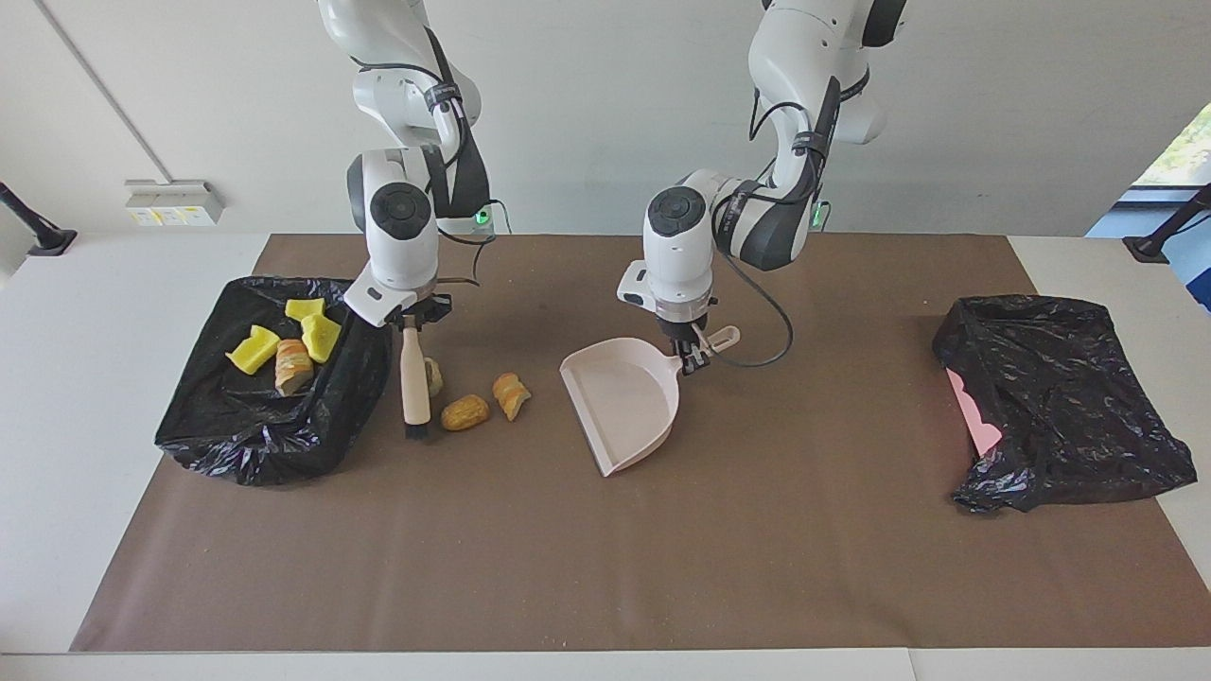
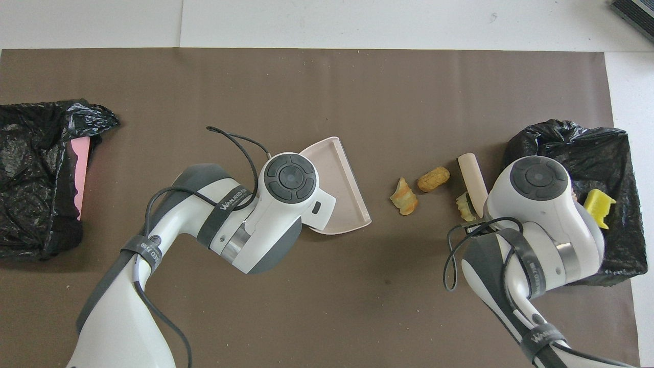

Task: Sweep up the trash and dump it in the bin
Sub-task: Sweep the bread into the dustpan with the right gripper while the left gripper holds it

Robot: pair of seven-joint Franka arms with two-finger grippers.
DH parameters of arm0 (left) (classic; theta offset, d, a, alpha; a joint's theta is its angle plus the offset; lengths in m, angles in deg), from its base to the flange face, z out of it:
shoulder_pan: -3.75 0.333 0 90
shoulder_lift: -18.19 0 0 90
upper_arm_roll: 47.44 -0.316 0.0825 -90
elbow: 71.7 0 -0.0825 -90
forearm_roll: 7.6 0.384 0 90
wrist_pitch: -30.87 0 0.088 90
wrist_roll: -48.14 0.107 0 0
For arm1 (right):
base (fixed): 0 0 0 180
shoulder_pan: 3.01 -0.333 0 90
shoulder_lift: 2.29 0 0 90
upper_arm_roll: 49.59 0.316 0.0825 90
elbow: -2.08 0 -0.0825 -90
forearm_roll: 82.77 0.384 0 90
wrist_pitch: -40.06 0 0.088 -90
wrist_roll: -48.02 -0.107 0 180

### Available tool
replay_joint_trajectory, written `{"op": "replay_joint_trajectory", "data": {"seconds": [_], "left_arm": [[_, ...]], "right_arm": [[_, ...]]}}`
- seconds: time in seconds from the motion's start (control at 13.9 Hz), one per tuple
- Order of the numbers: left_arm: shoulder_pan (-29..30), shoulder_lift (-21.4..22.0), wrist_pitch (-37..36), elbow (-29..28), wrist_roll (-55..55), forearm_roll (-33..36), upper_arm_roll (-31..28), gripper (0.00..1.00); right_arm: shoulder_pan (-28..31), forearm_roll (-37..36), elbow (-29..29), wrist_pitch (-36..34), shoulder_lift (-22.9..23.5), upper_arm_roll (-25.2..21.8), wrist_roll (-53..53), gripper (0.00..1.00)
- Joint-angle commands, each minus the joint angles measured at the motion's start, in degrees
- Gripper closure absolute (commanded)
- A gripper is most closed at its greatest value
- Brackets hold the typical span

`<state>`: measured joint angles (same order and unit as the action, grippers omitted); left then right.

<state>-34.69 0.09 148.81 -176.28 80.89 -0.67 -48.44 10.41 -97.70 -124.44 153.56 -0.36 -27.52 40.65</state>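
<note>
- The right claw was clamped tight on the top of the brush, which hung bristles-down beside the black-lined bin, its tip right at the brown mat.
- The left claw was clamped on the handle of the pink dustpan, mouth turned toward the right arm's end of the bench.
- The trash split two ways: three tan lumps lay on the mat between brush and dustpan, one touching the brush handle, then one and another beside it.
- In the bin sat three yellow chunks and one more tan lump.
- Surface: a white bench under that brown mat; a plain pale wall stood at the robots' backs, a white wall box on it, a strip of window at the left arm's end.
- At the left arm's end lay a crumpled black bag with something pink poking out.
- Writing: a grey band on the left arm carried lettering, too small to read for sure.
- The overhead view hid most of the bin's contents under the right arm, showing only one yellow chunk; the facing view showed all four pieces and both grips.
</note>
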Motion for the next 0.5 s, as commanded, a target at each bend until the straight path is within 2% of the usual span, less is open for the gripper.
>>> {"op": "replay_joint_trajectory", "data": {"seconds": [0.0,0.14,0.29,0.43], "left_arm": [[-1.37,1.58,1.77,-2.82,-0.05,1.33,-0.41,1.00],[-1.64,2.10,1.77,-4.13,-0.05,1.33,-0.41,1.00],[-1.81,2.37,1.42,-4.23,-0.05,1.33,-0.50,1.00],[-1.99,2.46,0.89,-4.49,0.03,1.33,-0.50,1.00]], "right_arm": [[1.70,-0.89,0.13,0.50,0.79,1.40,0.51,1.00],[0.39,2.16,0.05,-0.47,0.97,1.49,0.69,1.00],[-1.28,9.53,0.22,-0.30,1.41,1.49,0.86,1.00],[-2.86,16.66,1.71,0.41,4.04,1.49,0.51,1.00]]}}
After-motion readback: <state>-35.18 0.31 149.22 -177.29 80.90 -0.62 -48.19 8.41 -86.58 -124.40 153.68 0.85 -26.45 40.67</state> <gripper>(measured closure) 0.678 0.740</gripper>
